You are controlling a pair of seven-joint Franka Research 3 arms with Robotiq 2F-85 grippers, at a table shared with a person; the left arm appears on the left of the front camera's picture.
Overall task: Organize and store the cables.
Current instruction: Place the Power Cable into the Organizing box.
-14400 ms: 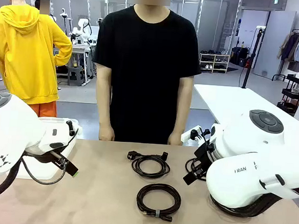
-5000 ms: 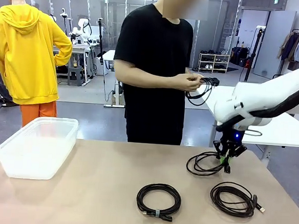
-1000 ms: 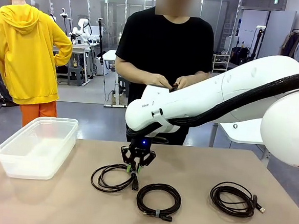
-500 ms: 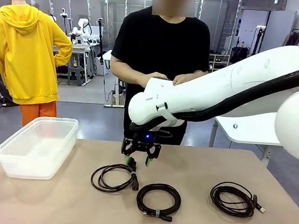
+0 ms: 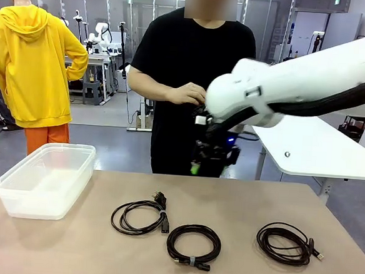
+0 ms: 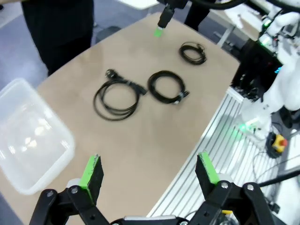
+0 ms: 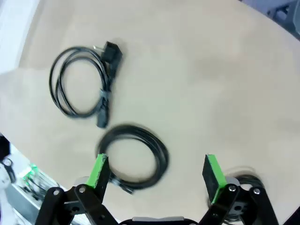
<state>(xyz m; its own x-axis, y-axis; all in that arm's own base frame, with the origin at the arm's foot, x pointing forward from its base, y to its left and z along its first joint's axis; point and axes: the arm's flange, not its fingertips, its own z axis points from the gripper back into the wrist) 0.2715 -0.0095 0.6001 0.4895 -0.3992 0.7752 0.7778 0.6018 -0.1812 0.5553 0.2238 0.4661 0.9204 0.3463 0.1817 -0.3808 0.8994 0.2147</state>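
Lying flat and apart on the worktop (image 5: 68,248), the left cable (image 5: 140,215), a loose oval stretched left to right, has both plugs on its right side; the middle cable (image 5: 194,244) carries its grey tie (image 5: 191,261) on the near side; the right cable (image 5: 285,242) trails a plug rightward. The right hand (image 5: 210,167) hangs above the far edge, fingers spread wide, empty. The left hand (image 6: 149,164) is equally wide and empty.

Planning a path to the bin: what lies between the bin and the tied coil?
The coil with plugs lies between the bin and the tied coil, as the front view shows.
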